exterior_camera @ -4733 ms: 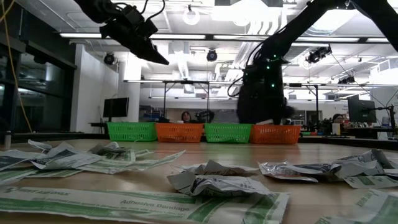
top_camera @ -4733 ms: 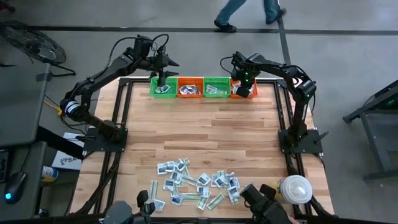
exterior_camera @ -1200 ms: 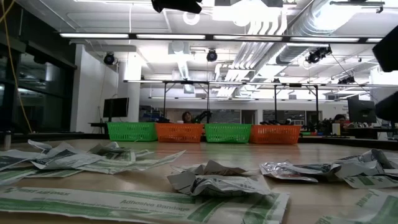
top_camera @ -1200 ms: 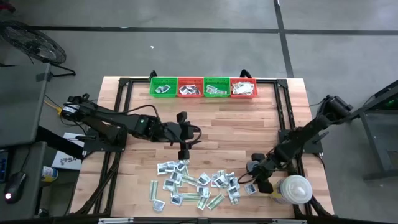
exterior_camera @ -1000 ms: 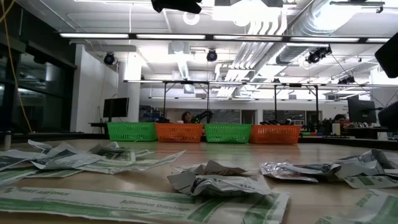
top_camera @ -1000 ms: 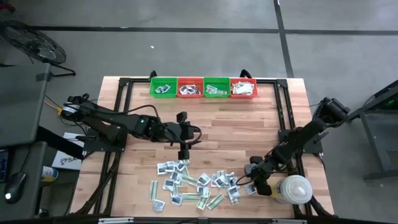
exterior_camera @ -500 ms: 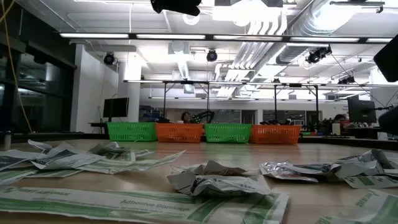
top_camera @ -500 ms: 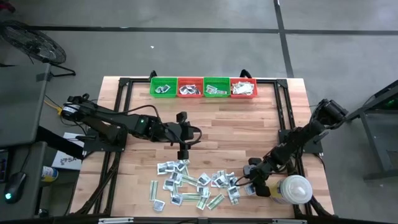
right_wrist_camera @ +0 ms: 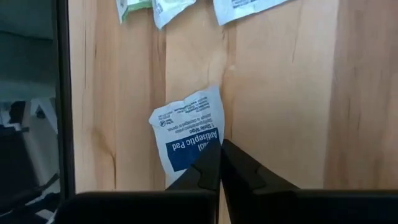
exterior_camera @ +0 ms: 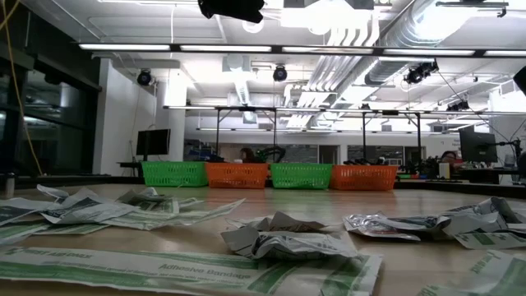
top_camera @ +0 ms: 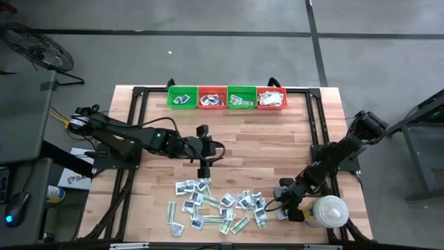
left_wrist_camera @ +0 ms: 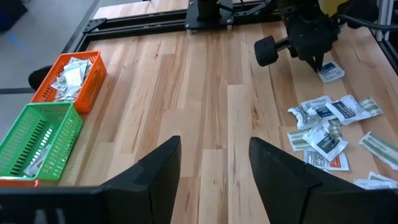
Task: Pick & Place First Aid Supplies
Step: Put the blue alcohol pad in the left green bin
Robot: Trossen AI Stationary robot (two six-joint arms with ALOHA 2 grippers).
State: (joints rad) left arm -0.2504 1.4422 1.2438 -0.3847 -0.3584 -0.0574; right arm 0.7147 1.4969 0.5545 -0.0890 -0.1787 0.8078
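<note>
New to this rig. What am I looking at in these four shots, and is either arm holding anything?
Two robot arms work at a wooden table. One camera looks straight down, one sits at tabletop height, and one rides on each wrist.

Loose first aid packets lie in a heap at the near edge, with a white tub at the corner. Four green and orange baskets line the far edge, already holding some packets.

The left claw hovers open just behind the heap, holding nothing. The right claw is down at the heap's right end, shut on the edge of a white and blue antiseptic pad that lies flat on the wood.
</note>
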